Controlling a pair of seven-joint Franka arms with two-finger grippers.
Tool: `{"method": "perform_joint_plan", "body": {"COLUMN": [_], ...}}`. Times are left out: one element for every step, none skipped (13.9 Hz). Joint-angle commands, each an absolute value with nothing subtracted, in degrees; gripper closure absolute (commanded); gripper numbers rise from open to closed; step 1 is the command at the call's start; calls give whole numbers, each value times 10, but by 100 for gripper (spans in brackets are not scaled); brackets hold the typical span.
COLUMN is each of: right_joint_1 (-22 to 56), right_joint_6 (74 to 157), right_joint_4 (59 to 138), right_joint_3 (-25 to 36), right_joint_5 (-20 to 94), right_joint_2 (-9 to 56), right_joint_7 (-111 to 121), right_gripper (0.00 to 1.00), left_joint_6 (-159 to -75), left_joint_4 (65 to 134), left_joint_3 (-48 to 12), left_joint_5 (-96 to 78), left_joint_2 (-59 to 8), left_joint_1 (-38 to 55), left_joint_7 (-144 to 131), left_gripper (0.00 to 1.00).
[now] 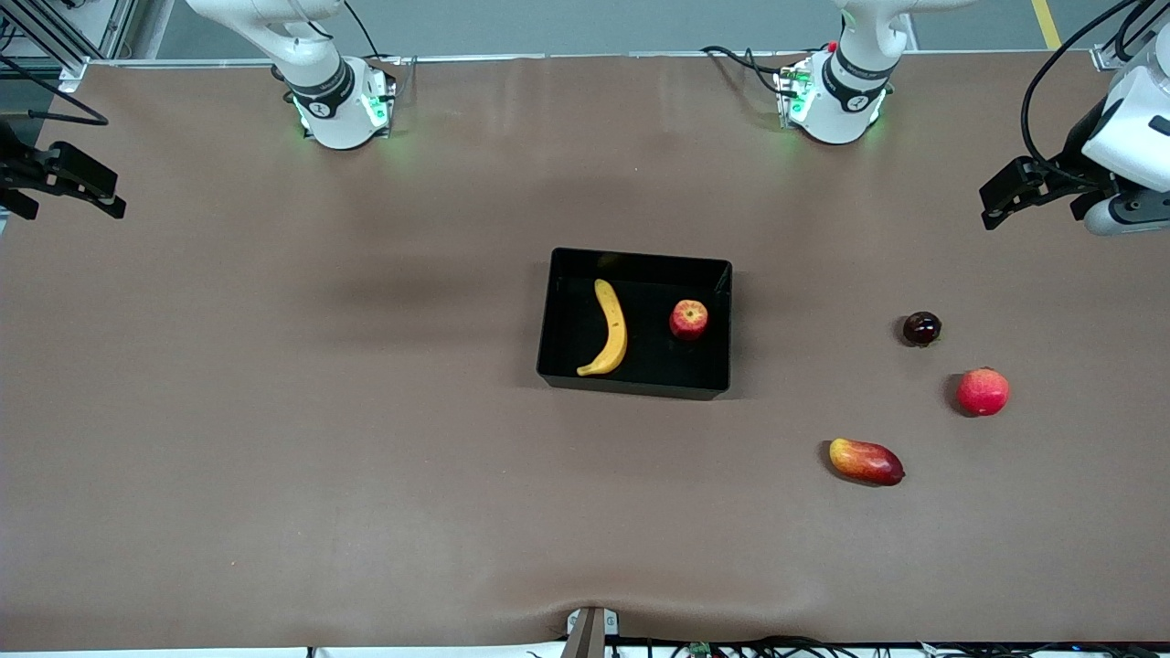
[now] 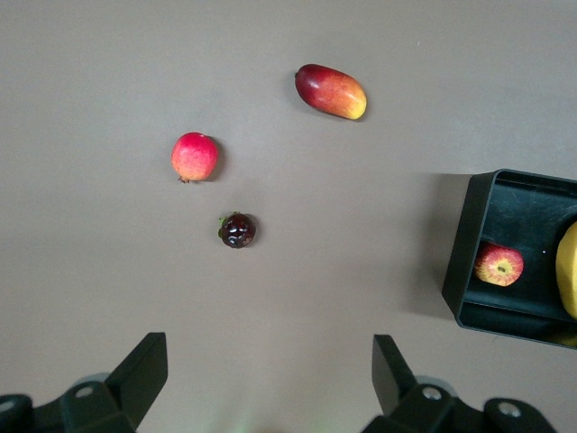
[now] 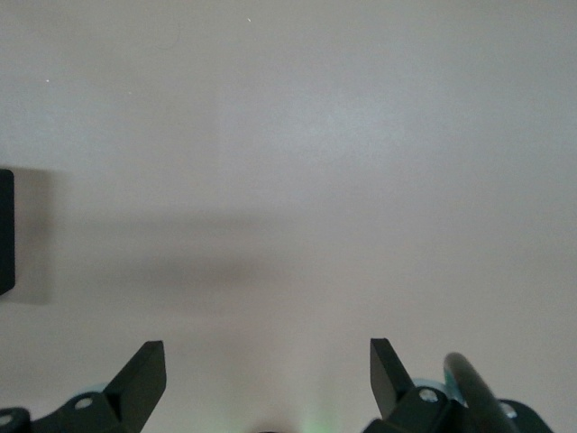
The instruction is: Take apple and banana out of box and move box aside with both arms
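The black open-topped box [image 1: 640, 260] stands in the middle of the table. Inside it lie the yellow banana [image 1: 611, 331] and the small red apple [image 1: 688, 320], side by side and apart. My left gripper [image 1: 990, 208] hangs open over bare table at the left arm's end, holding nothing. In the left wrist view its gripper [image 2: 270, 363] is empty, and the box [image 2: 469, 262], apple [image 2: 499, 264] and an edge of the banana [image 2: 568, 271] show. My right gripper [image 1: 116, 197] hangs open and empty over the right arm's end. In its own view the right gripper [image 3: 268, 363] has only a sliver of the box [image 3: 4, 230].
Three other fruits lie on the brown table between the box and the left arm's end: an oblong red-yellow mango [image 1: 866, 461] [image 2: 331, 91], a pinkish-red round fruit [image 1: 983, 391] [image 2: 194, 156] and a small dark fruit [image 1: 921, 328] [image 2: 237, 230].
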State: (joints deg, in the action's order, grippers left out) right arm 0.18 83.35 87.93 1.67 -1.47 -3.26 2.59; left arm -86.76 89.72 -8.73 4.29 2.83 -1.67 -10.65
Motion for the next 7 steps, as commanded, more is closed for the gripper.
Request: {"method": "perform_joint_plan", "body": {"right_joint_1": [-3, -3, -3, -3, -2, -3, -3], "right_joint_6": [827, 827, 827, 827, 827, 827, 827], "right_joint_4": [871, 871, 871, 871, 871, 871, 871], "right_joint_3": [13, 13, 13, 13, 13, 13, 13], "right_joint_5": [-27, -27, -27, -27, -27, -27, -27], "right_joint_2": [-29, -29, -29, -29, -29, -29, -29], "right_joint_7": [18, 18, 18, 18, 18, 18, 18], "right_gripper": [0, 0, 0, 0, 0, 0, 0], "left_joint_6": [-852, -851, -851, -851, -851, -851, -854], "left_joint_4": [887, 885, 884, 882, 882, 883, 883], "left_joint_3": [-90, -90, -90, -90, -93, -104, -119], "left_joint_5": [54, 55, 55, 55, 55, 55, 53], "left_joint_2": [30, 29, 27, 24, 14, -2, -19], "left_joint_1": [-19, -19, -17, -13, -11, -7, -3], "left_joint_7": [-94, -95, -96, -96, -97, -102, -109], "left_gripper": [0, 0, 0, 0, 0, 0, 0]}}
